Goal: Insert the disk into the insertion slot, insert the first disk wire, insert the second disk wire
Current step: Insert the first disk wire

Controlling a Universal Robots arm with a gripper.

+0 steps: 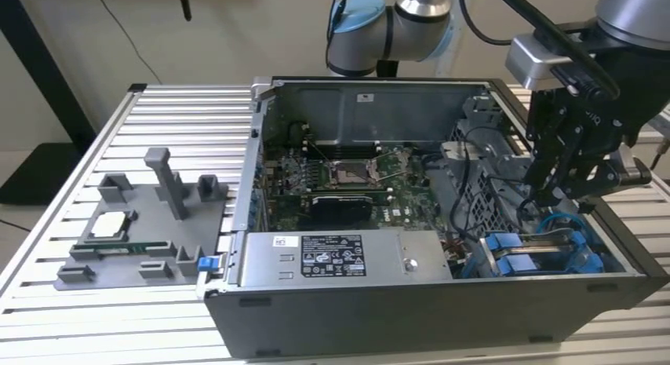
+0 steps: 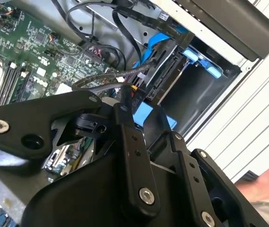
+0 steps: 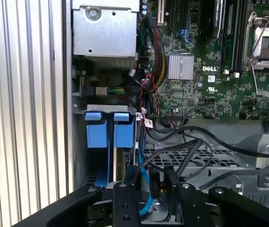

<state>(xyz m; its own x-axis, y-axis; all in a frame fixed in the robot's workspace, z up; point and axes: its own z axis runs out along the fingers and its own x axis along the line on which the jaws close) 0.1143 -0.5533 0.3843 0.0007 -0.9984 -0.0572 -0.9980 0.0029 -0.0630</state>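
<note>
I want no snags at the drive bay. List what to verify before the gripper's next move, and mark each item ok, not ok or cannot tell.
1. Gripper above the drive-bay corner of the case: ok.
2. Disk standing in the insertion slot, blue carrier tabs up: ok.
3. Disk pushed fully home: cannot tell.
4. Black cables kept clear of the slot: not ok, they cross the grey bay beside it.
5. Hand away from the work: not ok, it is beside the case in the second wrist view.
</note>
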